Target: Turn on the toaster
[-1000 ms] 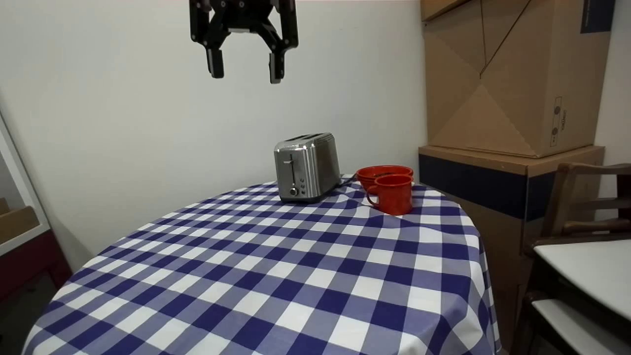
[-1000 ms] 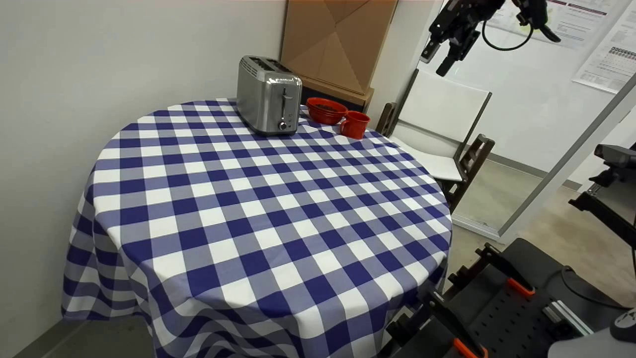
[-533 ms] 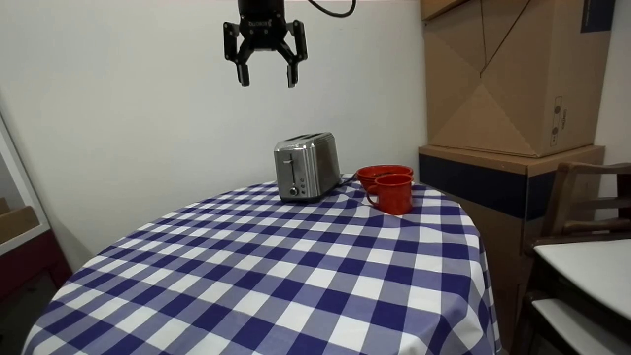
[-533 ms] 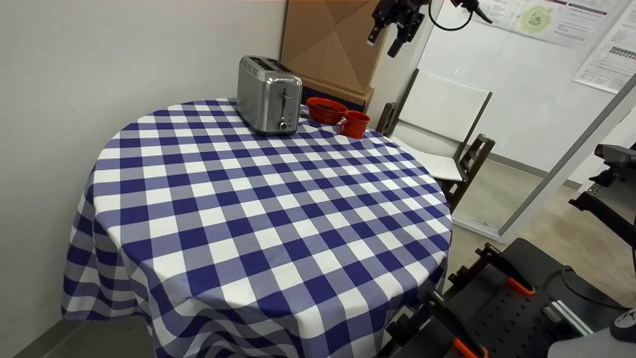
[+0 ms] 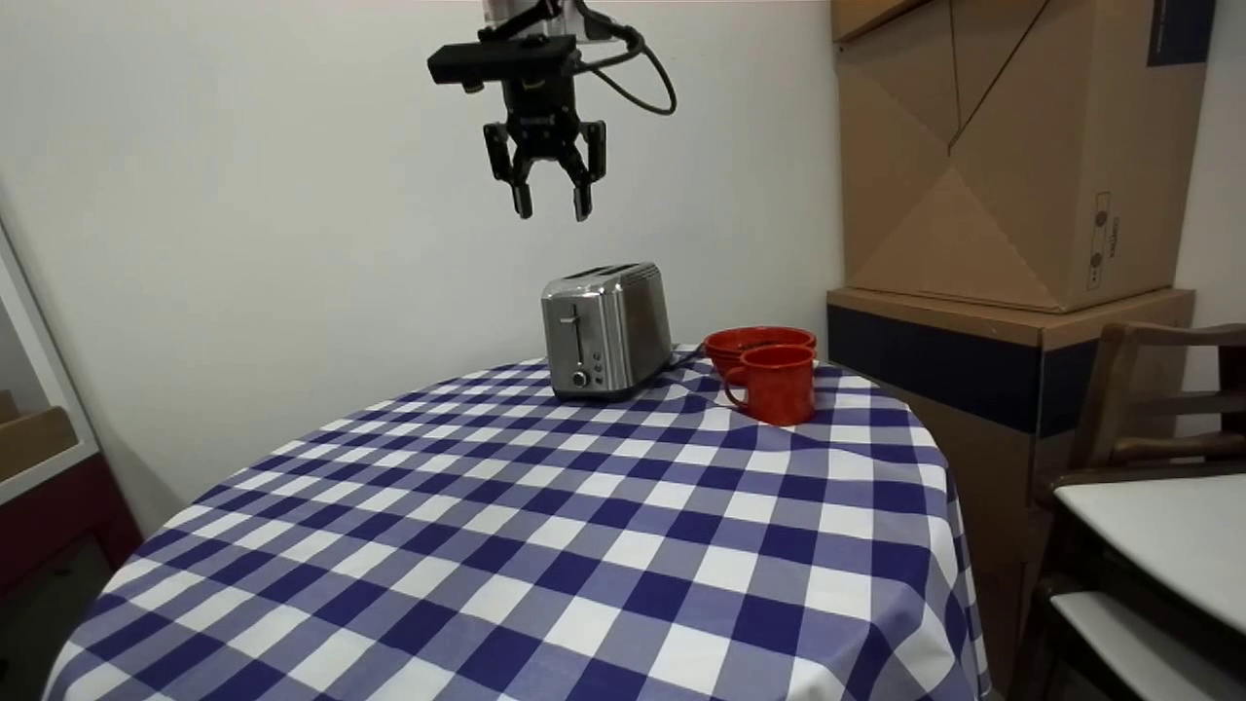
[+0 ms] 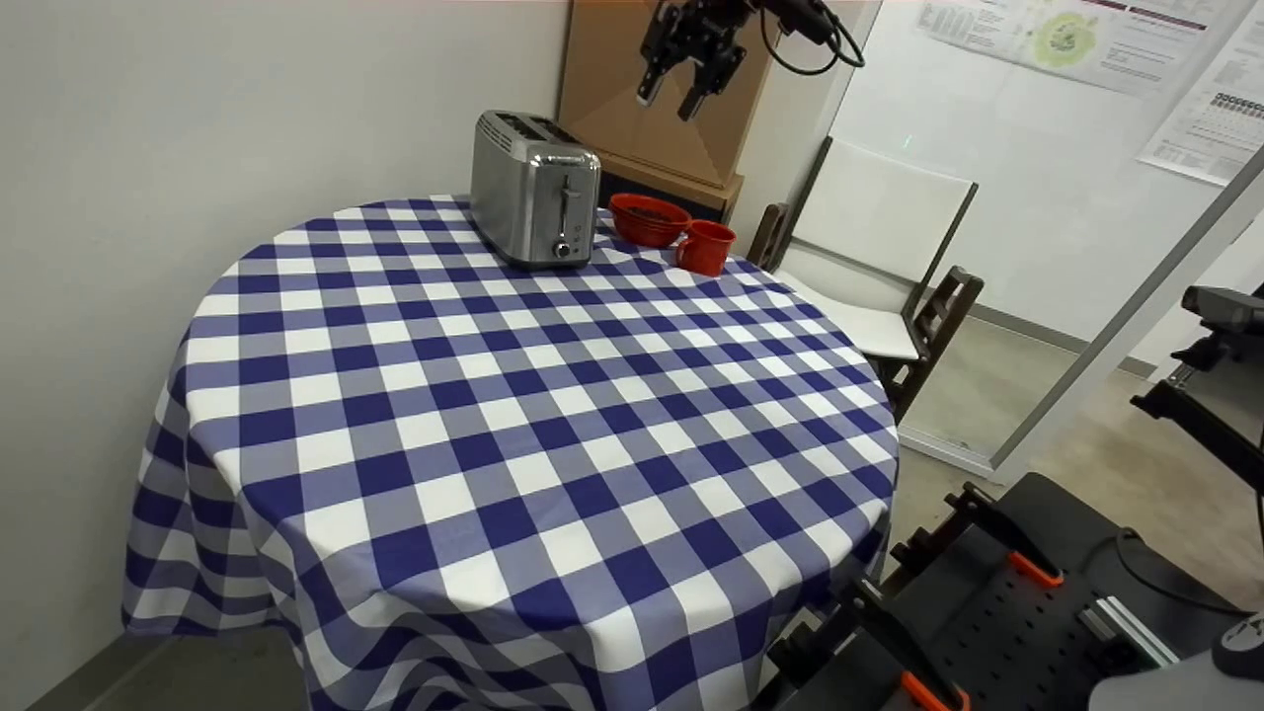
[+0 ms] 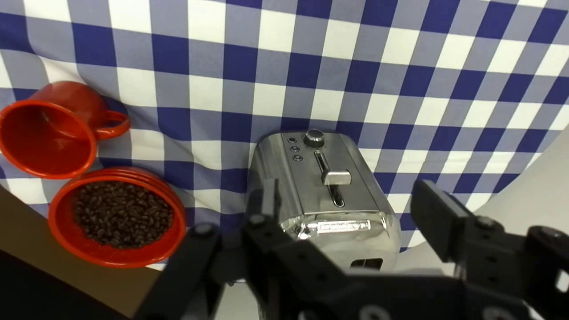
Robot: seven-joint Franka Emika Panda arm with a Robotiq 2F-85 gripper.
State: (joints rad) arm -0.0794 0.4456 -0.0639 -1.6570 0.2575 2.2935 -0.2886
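Pincer (image 5: 553, 204) with its fingers (image 7: 438, 218) set wide apart, pointing downward beneath the arm (image 5: 500, 12), which enters at the top edge in an exterior view. It hangs higher than the toaster (image 5: 605, 336) and clear of it. The toaster stands upright on the cloth-covered table (image 5: 545, 526), near a red cup (image 5: 779, 389). In the wrist view, its lever (image 7: 336, 178) appears between the fingers.

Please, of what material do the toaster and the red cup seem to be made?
The toaster: probably metal, satin grey on the front, polished on the top edge, where mirror-like reflections show. The red cup: glossy, with highlights inside; perhaps glazed ceramic or plastic, I cannot tell.
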